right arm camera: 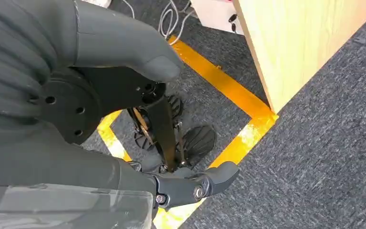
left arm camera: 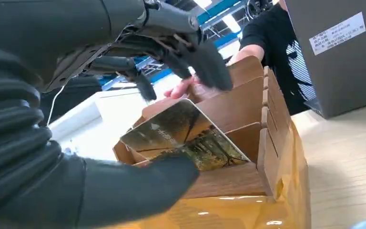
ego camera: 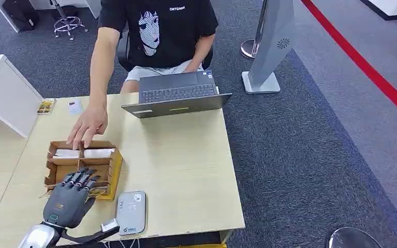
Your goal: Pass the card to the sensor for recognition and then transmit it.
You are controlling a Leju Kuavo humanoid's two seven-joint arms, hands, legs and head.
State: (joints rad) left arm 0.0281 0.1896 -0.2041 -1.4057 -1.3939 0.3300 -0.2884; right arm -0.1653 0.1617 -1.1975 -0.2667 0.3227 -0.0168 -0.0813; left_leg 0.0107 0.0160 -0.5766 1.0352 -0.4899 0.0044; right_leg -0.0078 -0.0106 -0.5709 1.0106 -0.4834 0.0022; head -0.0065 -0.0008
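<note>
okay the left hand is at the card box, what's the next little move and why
Probably close the left hand on the card and lift it out of the box. The wrist view shows the thumb under the tilted card and the fingers above, apart from it, so it isn't gripped yet. The sensor lies just beside the box.

The light wooden bench (ego camera: pixel 186 170) carries a cardboard box (ego camera: pixel 115 168) with compartments at its near left. A grey sensor (ego camera: pixel 132 212) lies just right of the box at the near edge. An open laptop (ego camera: pixel 178 95) sits at the far edge. Two small cards (ego camera: pixel 46 106) lie at the far left.
</note>
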